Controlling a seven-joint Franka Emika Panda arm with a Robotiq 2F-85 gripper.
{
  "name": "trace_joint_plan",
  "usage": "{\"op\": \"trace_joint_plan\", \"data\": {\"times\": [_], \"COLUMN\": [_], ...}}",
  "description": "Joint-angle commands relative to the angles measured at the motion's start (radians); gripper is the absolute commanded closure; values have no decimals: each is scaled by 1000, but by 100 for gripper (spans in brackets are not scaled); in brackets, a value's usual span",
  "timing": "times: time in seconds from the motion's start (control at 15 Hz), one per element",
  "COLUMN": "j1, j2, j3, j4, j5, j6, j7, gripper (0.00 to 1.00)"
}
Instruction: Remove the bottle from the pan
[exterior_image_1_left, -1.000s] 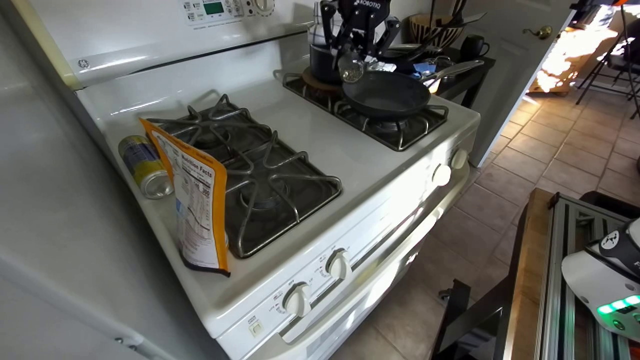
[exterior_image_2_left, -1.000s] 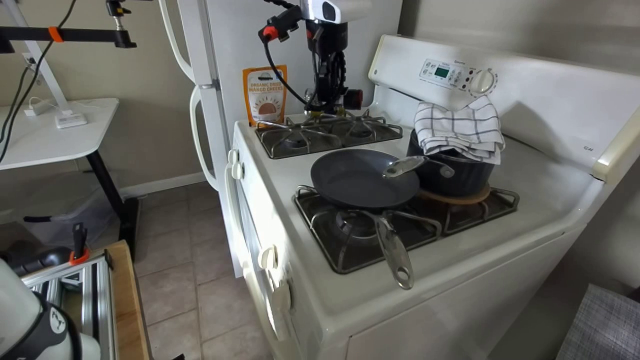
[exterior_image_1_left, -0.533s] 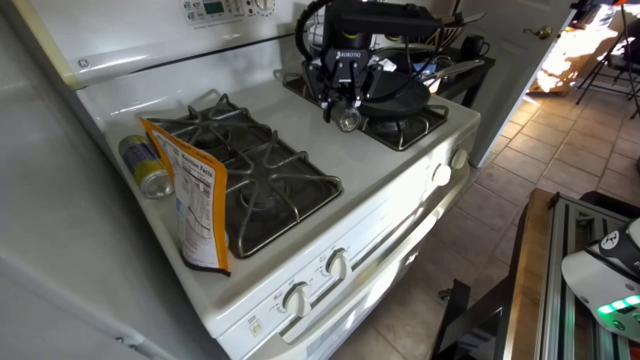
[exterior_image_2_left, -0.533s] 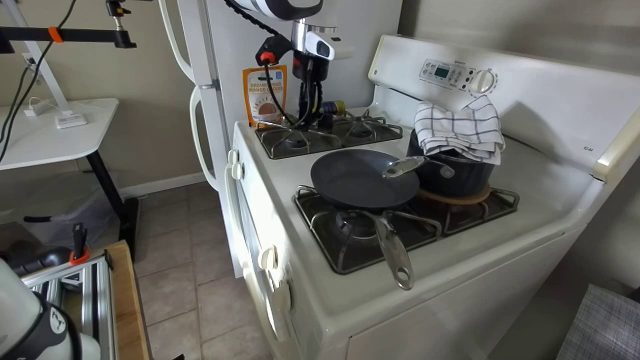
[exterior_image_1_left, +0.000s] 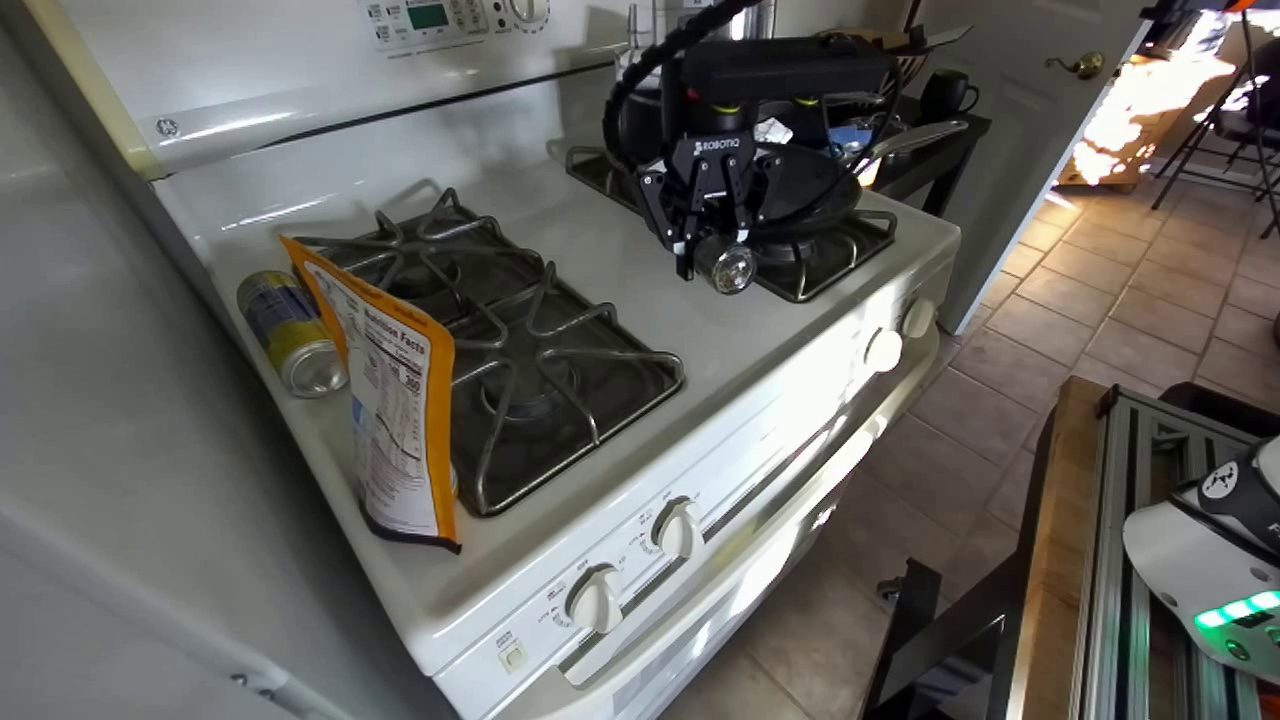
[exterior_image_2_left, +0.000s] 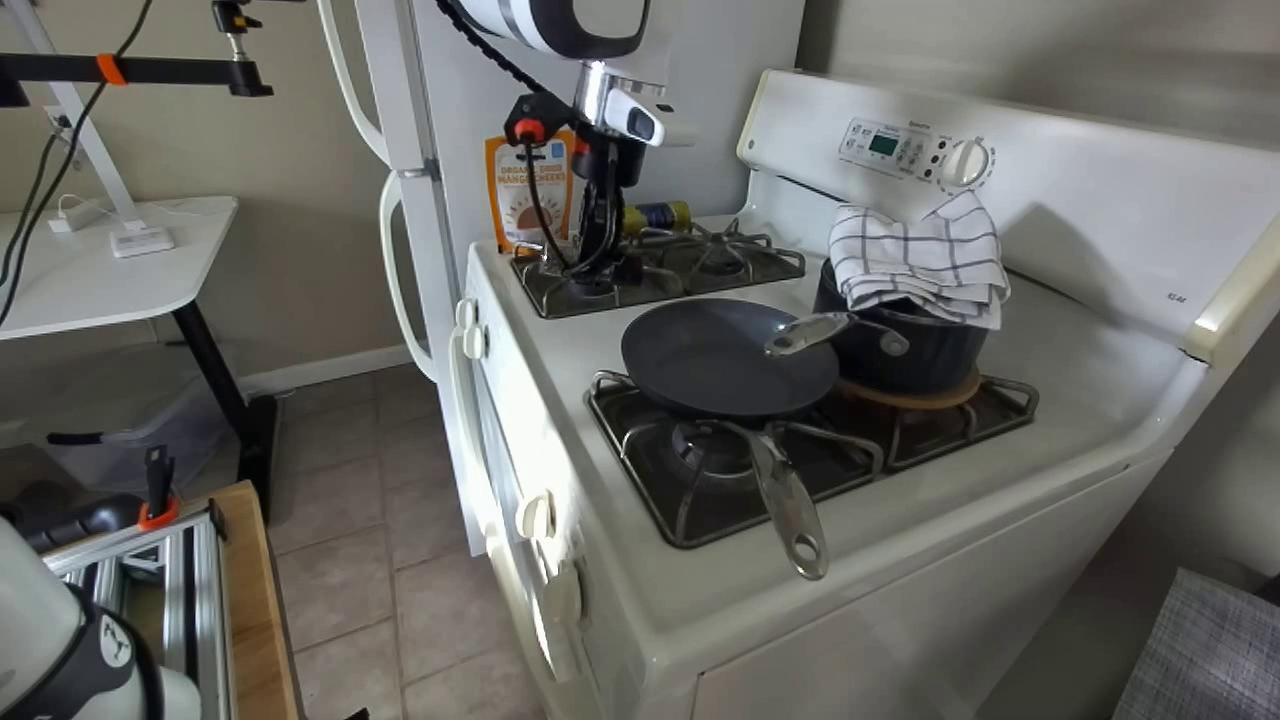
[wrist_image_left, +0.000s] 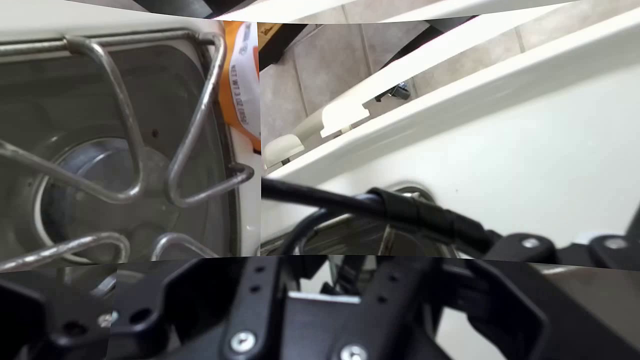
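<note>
Nearest you, above the stove counter (exterior_image_1_left: 630, 260) and towards its front edge, your gripper (exterior_image_1_left: 712, 258) is drawn narrow around the clear bottle (exterior_image_1_left: 730, 268), whose round end shows in an exterior view. Over the last second you have swung it forward and lower, away from the back edge, and the bottle has come with it, so your hold looks sound to me. Whether it hangs over the front burner (exterior_image_1_left: 530, 388) by the fridge (exterior_image_2_left: 725, 110) or just beside it, I cannot tell.

Just in from the front edge, towards the corner farthest from the fridge, the pan (exterior_image_2_left: 700, 365) sits unmoved, and no bottle shows in it. I judge that the removal itself is done and only the setting down is left to you.

At the front corner by the fridge the mango bag (exterior_image_1_left: 395, 420) stands upright. Behind it, along that side edge, the can (exterior_image_1_left: 285, 325) lies on its side; your gripper hid much of it a second ago in an exterior view, and now it shows. Farthest off, by the back edge, the pot (exterior_image_2_left: 910, 355) has the towel (exterior_image_2_left: 915, 255) over it, both unchanged. Before lowering the bottle, come in from that front edge: a round thing could well roll off there
</note>
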Motion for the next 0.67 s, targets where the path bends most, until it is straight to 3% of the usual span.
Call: {"op": "trace_joint_plan", "data": {"times": [0.0, 0.4, 0.6], "j1": [5, 37, 57], "j2": [-4, -31, -30], "j3": [-6, 16, 25], "j4": [2, -75, -103], "j5": [1, -108, -167], "j6": [-3, 53, 137], "j7": [0, -168, -161], "gripper": [91, 91, 91]}}
